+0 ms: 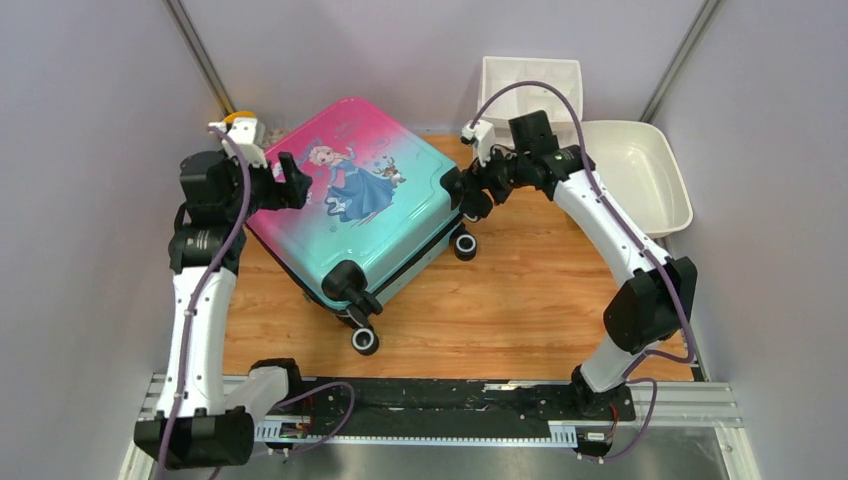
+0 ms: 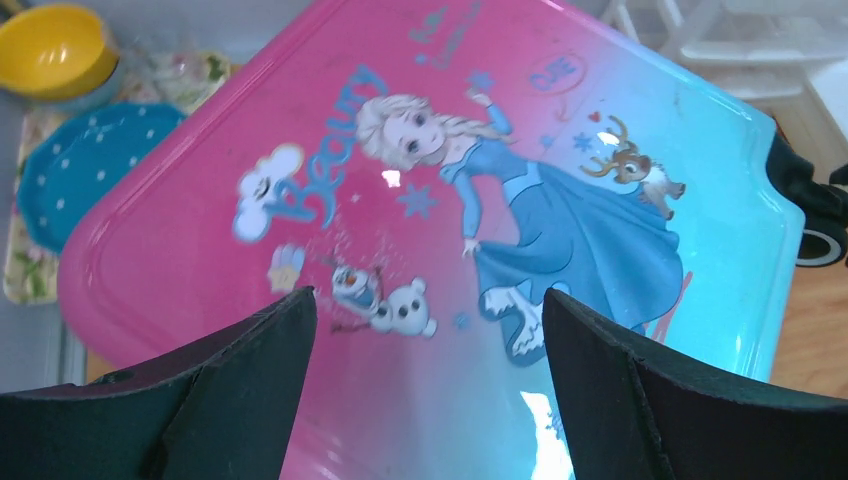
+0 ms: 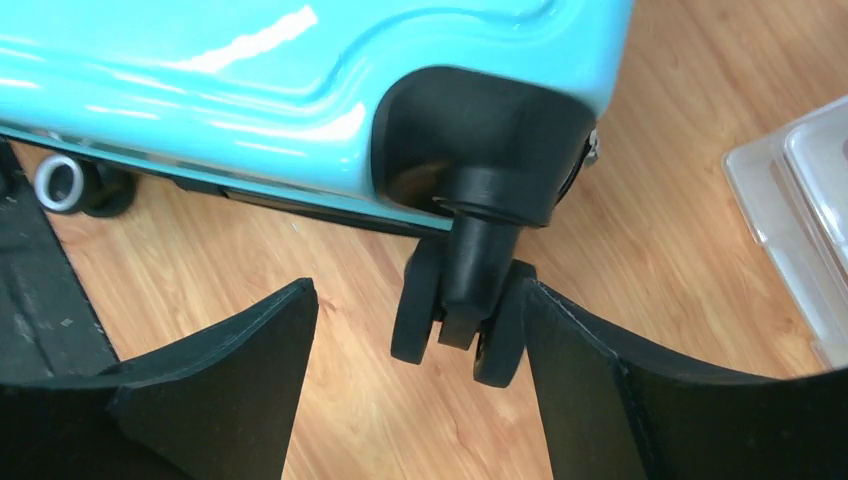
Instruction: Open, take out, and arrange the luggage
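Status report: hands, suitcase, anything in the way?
Left hand open above suitcase shell. Right hand open around a wheel, not gripping. Suitcase shut, lying flat. No obstruction seen.

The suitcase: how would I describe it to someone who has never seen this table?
Start from the wooden tabletop; on its left half lies the suitcase, closed, picture side up. Its hard shell fades from pink to teal, with a cartoon princess in a blue dress and black wheels, whereas the basin and the tray at the back right are plain white.
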